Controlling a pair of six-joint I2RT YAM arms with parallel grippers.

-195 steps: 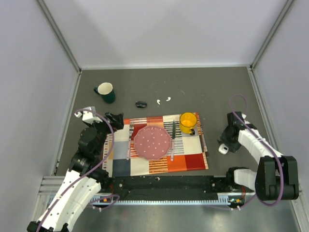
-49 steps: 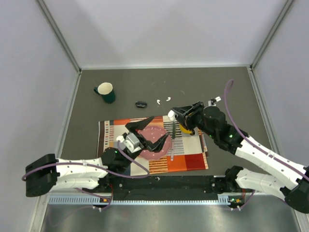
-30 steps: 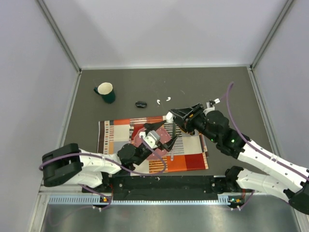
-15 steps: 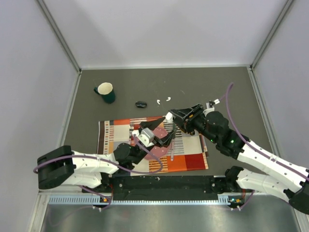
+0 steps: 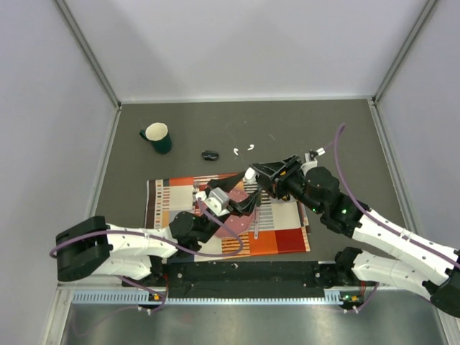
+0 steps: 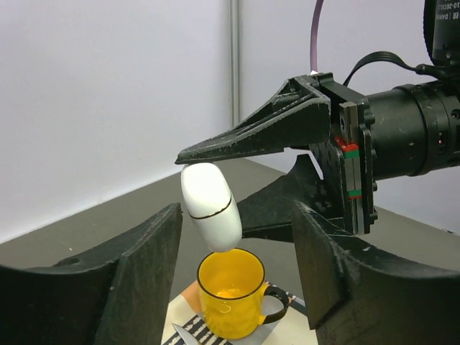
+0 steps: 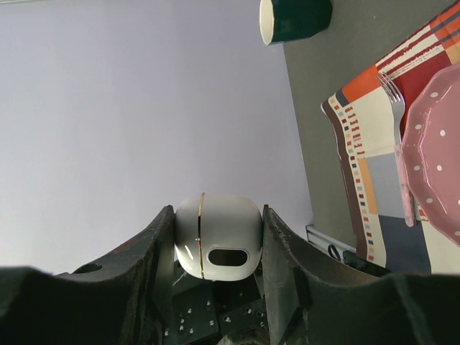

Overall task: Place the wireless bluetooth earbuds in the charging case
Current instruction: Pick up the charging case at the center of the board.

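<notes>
Logged charging case (image 7: 217,235) clamped between right fingers (image 7: 154,251), raised above placemat (image 5: 172,194) near yellow mug (image 6: 230,291). Left fingers (image 6: 136,266) partly spread either side of case, gaps visible, holding nothing. Noted both earbuds (image 5: 236,152) on table (image 5: 309,129) beyond placemat, right of black oval object (image 5: 209,154).

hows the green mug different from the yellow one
Colour: the green mug is dark green with a pale inside; the yellow mug is yellow inside and out. Place: the green mug stands directly on the dark table, the yellow mug on the patterned placemat. Both stand upright.
</notes>
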